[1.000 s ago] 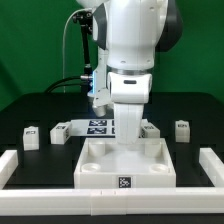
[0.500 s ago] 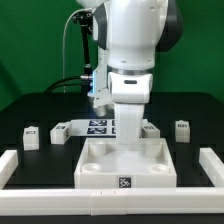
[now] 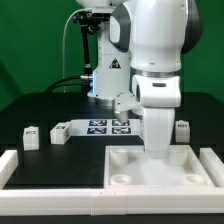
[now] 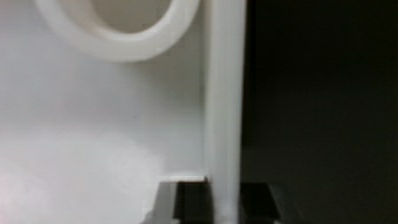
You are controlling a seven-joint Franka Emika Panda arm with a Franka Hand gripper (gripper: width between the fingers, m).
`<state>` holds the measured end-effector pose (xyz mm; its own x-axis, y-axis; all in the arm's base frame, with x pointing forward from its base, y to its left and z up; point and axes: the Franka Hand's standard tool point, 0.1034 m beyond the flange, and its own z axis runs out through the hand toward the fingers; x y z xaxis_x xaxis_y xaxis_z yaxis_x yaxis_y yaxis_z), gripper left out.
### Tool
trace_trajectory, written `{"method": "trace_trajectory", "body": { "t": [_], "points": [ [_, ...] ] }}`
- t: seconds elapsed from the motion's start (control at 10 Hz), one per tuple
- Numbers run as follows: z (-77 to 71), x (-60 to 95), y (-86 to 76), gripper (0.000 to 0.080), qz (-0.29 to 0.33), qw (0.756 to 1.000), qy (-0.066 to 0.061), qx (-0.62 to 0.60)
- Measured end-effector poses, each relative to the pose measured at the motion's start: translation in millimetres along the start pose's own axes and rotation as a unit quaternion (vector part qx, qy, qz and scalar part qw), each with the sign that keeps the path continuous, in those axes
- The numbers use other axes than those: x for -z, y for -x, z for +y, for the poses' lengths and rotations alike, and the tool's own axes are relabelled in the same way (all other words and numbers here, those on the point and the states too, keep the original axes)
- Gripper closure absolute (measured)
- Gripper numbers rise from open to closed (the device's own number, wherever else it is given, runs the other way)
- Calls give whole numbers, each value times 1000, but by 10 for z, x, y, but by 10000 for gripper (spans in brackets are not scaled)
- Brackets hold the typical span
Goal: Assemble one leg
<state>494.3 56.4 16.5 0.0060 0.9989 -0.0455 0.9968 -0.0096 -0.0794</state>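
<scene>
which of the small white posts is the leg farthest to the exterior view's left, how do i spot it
Start at the white tray in the front, under the arm, then look behind it to the marker board. Two small white posts sit past the board's end toward the exterior view's left. The leg is the outer one, farther from the board than its neighbour.

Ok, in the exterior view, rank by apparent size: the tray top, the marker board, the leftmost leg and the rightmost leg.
1. tray top, though it sits nearest the camera.
2. marker board.
3. leftmost leg and rightmost leg look alike, so they share this place.
</scene>
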Motion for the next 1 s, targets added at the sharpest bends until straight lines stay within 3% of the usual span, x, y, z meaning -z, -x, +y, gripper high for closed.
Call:
{"method": "trace_trajectory", "body": {
  "t": [0.3, 0.7, 0.9, 1.0],
  "points": [
    [-12, 6, -121, 739, 0, 1000, 1, -6],
    [-13, 2, -115, 739, 0, 1000, 1, -6],
    [-14, -1, -113, 370, 0, 1000, 0, -6],
    [-15, -3, -113, 370, 0, 1000, 0, -6]
  ]
}}
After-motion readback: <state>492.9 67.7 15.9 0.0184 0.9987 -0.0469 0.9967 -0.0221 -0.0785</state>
